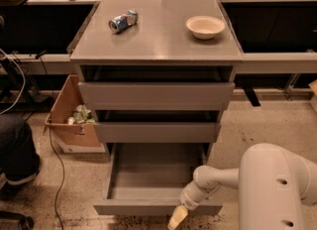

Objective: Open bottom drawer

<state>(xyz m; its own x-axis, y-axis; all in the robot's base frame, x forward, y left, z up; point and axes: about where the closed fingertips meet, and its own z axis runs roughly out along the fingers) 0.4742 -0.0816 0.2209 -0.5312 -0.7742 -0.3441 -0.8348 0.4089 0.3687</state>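
A cardboard box (69, 120) is sitting at the grey cabinet's (158, 43) 9 o'clock. A crushed can (123, 21) is lying at 11 o'clock on its top. The bottom drawer (148, 207) is standing pulled out at the cabinet's 6 o'clock. The gripper (177, 217) is hanging at the drawer front's 5 o'clock; I cannot tell whether it is clenched or released. A bowl (205, 27) is resting at 1 o'clock on the top.

I count three drawers (156, 95), the bottom drawer (148, 207) among them, one can (123, 21) and one bowl (205, 26). One gripper (177, 218) sits at that drawer's front edge; I also make out what looks like one cardboard box (64, 120).
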